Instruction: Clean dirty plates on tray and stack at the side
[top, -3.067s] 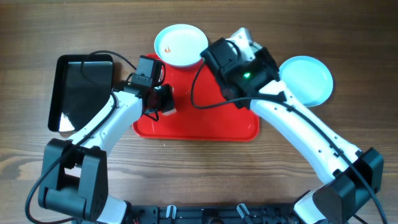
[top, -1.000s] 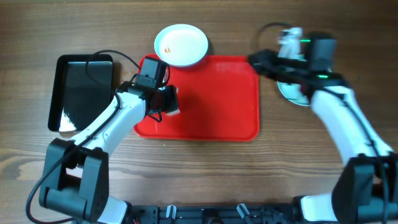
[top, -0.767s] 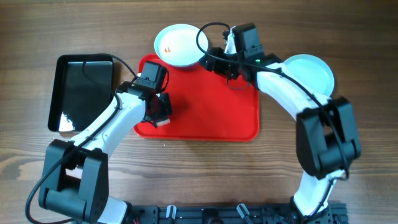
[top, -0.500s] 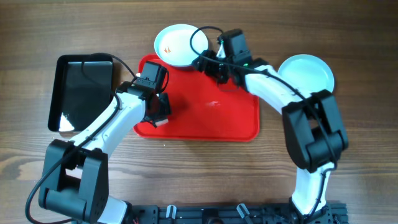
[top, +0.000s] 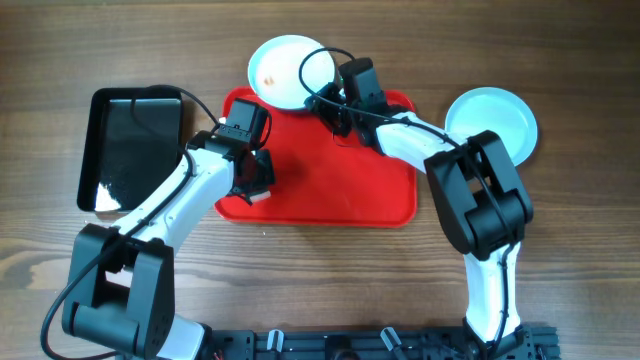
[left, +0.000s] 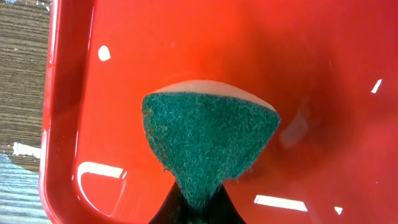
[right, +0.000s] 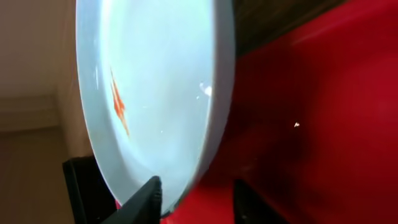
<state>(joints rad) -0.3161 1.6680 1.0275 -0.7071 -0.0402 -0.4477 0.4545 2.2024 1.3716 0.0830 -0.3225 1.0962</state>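
A pale plate with an orange smear (top: 283, 70) lies at the far left end of the red tray (top: 340, 185), overlapping its far rim. In the right wrist view this plate (right: 155, 93) fills the left side. My right gripper (top: 328, 103) is open, its fingers (right: 196, 199) straddling the plate's near rim, one over the plate and one on the tray side. A second, clean-looking plate (top: 492, 125) lies on the table right of the tray. My left gripper (top: 257, 180) is shut on a green sponge (left: 208, 137) held just above the tray's left part (left: 124, 74).
A smaller glossy black tray (top: 135, 145) stands on the wooden table left of the red tray. The left arm reaches across between the two trays. The right arm's cable loops over the dirty plate.
My right gripper came down from high above the tray's far right part and swept left across the tray's far edge to the smeared plate's rim. My left gripper with the sponge shifted only slightly.
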